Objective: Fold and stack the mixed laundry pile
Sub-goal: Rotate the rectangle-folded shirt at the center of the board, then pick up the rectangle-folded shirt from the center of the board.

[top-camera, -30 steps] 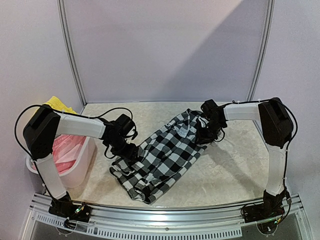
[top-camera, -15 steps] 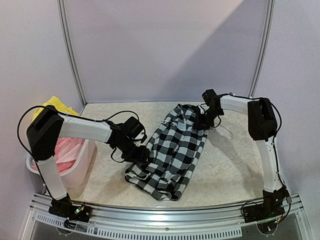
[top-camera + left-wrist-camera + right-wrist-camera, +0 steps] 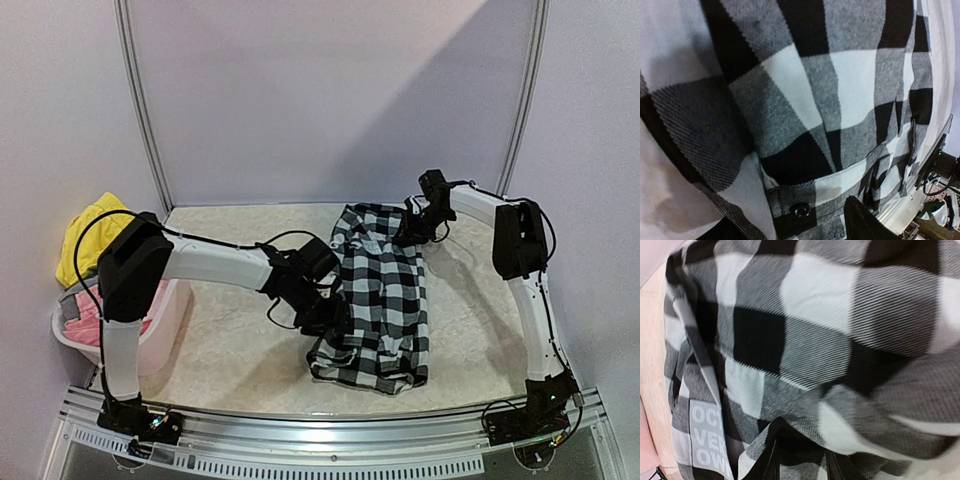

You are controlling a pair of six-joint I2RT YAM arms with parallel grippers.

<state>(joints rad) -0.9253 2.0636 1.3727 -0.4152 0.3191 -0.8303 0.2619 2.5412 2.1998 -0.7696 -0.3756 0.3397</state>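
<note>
The black-and-white checked shirt (image 3: 385,290) lies stretched from back to front in the middle of the table. My left gripper (image 3: 326,306) is at its left edge; in the left wrist view the left gripper (image 3: 795,220) has bunched checked cloth (image 3: 805,85) with a button between its fingers. My right gripper (image 3: 415,225) is at the shirt's far right corner. In the right wrist view the right gripper (image 3: 800,460) is part open at a fold of the shirt (image 3: 815,340), with white lettering (image 3: 704,435) at the lower left. A yellow garment (image 3: 88,232) and a pink one (image 3: 88,325) lie in the basket.
The white plastic basket (image 3: 165,325) stands at the table's left edge beside the left arm's base. Metal frame posts (image 3: 140,100) rise at the back corners. A rail (image 3: 320,420) runs along the near edge.
The left gripper has moved the shirt to the right. It has turned from a diagonal lie to lengthwise, back to front. The left gripper moved right, the right gripper back.
</note>
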